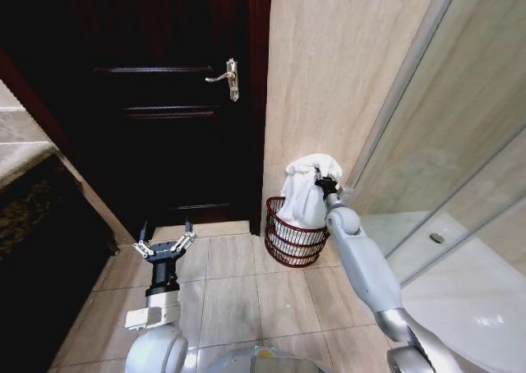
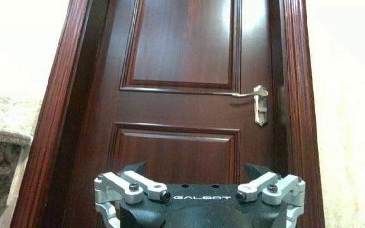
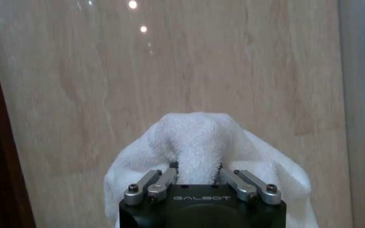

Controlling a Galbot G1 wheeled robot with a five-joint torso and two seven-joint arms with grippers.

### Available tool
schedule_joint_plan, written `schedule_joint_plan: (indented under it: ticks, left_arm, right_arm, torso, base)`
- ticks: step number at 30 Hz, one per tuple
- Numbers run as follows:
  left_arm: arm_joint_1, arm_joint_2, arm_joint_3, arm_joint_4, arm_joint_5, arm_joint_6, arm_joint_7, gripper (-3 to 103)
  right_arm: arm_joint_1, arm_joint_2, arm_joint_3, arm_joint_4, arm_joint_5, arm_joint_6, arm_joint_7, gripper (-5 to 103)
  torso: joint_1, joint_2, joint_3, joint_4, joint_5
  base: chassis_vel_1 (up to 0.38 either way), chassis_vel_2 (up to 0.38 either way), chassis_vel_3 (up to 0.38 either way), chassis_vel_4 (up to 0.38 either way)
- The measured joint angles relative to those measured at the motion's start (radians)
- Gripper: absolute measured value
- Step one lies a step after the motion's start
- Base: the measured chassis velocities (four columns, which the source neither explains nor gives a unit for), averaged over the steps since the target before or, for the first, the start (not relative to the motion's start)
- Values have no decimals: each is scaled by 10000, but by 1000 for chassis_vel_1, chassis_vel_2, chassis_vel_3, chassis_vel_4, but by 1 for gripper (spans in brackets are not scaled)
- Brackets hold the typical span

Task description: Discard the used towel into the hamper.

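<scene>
A white towel (image 1: 306,194) drapes into a reddish-brown open-weave hamper (image 1: 289,240) on beige floor tiles (image 1: 234,287); behind, a dark mahogany door (image 1: 164,94) with silver handle (image 1: 225,77) meets tan marbled wall (image 1: 337,69).

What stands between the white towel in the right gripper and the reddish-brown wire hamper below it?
Nothing visible. The right gripper is shut on the white terry towel, whose lower end already hangs into the open top of the reddish-brown wire hamper. The left gripper is open, away near the dark wooden door.
</scene>
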Motion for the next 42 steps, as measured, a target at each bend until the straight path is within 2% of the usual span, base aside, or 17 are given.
schedule_joint_plan:
  ticks: [4,15,22,33,42]
  left_arm:
    - [6,30,-23,112,0,0,238,100]
    - [-83,254,-103,174,93,247,303,100]
    - [138,22,255,135,571,122,308,100]
    - [129,63,441,221,704,28,296,100]
    - [66,54,664,601,883,-155,240,100]
  right_arm:
    - [-168,-98,2,126,8,-325,31,21]
    - [-415,-570,21,131,15,-422,-134,21]
    - [-657,-770,64,316,211,-1102,-216,21]
    - [-965,-774,40,748,238,-1821,1,21]
    - [-904,-1103,70,1124,822,-2964,185,21]
  torso:
    - [-61,-174,-112,0,1]
    - [-209,-565,-358,-2,1]
    - [-314,-896,-582,-2,1]
    - [-439,-1298,-860,0,1]
    - [-569,-1680,-1110,-2,0]
  base:
    - [0,0,0,0]
    - [0,0,0,0]
    - [0,0,0,0]
    - [0,0,0,0]
    - [0,0,0,0]
